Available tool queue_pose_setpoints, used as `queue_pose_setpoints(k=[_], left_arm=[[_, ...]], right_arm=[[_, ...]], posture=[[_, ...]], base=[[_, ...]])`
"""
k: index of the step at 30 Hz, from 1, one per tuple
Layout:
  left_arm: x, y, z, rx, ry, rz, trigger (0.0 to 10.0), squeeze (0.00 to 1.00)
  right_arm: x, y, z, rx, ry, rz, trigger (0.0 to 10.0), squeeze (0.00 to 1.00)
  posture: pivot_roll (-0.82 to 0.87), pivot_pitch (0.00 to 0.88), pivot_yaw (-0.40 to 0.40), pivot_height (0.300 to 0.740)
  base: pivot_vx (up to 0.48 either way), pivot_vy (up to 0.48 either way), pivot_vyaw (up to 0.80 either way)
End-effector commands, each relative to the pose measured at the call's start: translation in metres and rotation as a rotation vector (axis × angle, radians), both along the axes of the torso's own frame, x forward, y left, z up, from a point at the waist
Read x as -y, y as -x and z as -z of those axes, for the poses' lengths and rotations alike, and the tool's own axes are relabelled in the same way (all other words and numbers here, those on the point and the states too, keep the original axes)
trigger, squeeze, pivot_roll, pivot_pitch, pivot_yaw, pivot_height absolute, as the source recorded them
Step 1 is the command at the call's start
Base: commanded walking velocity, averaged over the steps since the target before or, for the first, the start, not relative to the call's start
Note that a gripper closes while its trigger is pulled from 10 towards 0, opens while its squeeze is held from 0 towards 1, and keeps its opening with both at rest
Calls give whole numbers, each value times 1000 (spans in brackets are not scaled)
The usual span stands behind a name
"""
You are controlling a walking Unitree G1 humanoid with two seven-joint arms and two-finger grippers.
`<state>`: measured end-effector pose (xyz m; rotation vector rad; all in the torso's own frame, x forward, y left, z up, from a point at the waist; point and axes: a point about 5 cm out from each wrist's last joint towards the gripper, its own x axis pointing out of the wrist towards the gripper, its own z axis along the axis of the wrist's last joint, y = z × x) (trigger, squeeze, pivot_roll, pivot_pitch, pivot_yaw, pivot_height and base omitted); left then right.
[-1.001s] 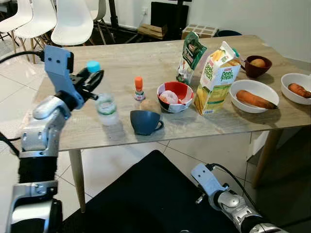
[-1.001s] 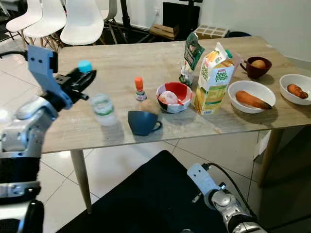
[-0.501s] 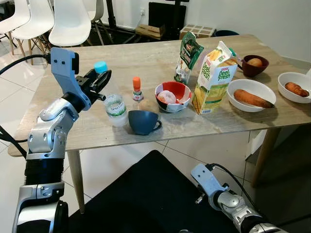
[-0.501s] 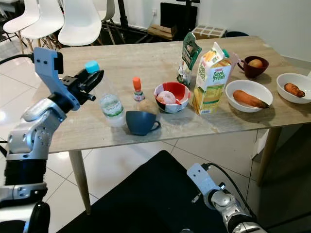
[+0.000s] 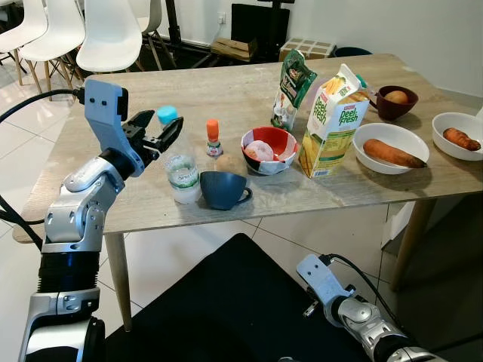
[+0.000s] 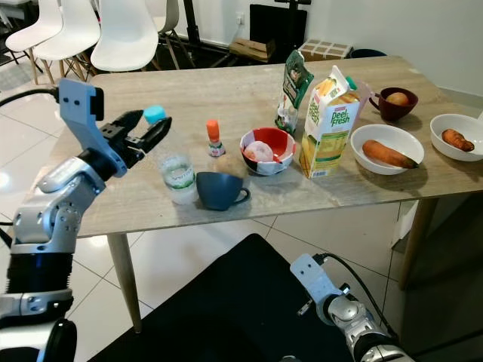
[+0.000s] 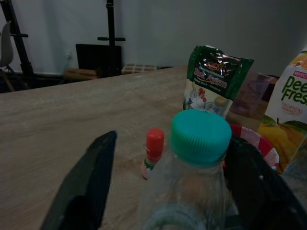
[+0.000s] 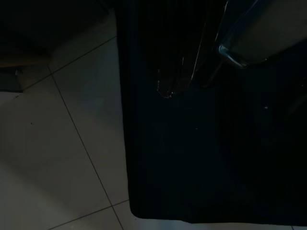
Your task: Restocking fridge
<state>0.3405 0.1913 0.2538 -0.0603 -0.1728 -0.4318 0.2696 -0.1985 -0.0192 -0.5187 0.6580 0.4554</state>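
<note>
Two black fingers of your left gripper (image 5: 160, 134) stand spread wide on either side of the water bottle (image 5: 181, 172), level with its teal cap (image 7: 201, 136), and neither finger is pressed against it. You can see the bottle upright near the front edge of the worktop (image 5: 226, 94), just beside the dark blue cup (image 5: 223, 189). Behind them you have a small orange-capped bottle (image 5: 214, 136), a red bowl (image 5: 269, 149), a green snack bag (image 5: 293, 88) and a Peel Fresh juice carton (image 5: 332, 122). Your right arm (image 5: 355, 313) hangs idle below the worktop; you cannot tell how its gripper stands.
</note>
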Motion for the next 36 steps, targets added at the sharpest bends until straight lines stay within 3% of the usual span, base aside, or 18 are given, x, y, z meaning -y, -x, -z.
queue_pose_setpoints(k=[1,7,12,18,22,23,26,29,30,33,36], left_arm=[[-1,1,2,-14,-22,-3,10000,0],[-4,4,-14,34,-34,10,10000,0],[-7,21,-30,99,-49,193,10000,0],[-14,38,-35,110,-53,306,10000,0],[-14,51,-48,150,-11,381,10000,0],[-8,58,-52,160,9,448,10000,0],[-6,59,-53,160,10,471,10000,0],[1,56,-37,115,3,459,10000,0],[1,56,-37,115,3,459,10000,0],[8,51,-19,55,16,434,10000,0],[12,50,-13,38,16,439,10000,0]], right_arm=[[0,6,5,-21,-1,8,10000,0],[1,6,5,-22,-1,9,10000,0],[0,7,1,-34,-127,-35,10000,0],[2,13,-2,-63,-212,-127,10000,0],[4,18,-5,-89,-297,-196,10000,0],[4,20,-10,-114,-379,-249,10000,0],[3,21,-13,-120,-411,-269,10000,0],[-1,18,-37,-130,-642,-365,10000,0],[-1,18,-37,-130,-642,-365,10000,0],[-12,16,-70,-114,-820,-498,10000,0],[-17,12,-84,-77,-876,-529,10000,0]], posture=[[-61,110,50,740],[-62,107,49,740],[-61,105,48,740],[-67,104,49,740],[-60,105,46,740],[-59,107,47,740],[-59,107,47,740],[-70,111,56,740],[-70,111,56,740],[-75,110,61,740],[-75,107,62,740]], base=[[0,0,0],[0,0,0],[0,0,0],[0,0,0],[0,0,0],[0,0,0],[0,0,0],[0,0,0],[0,0,0],[0,0,0],[0,0,0]])
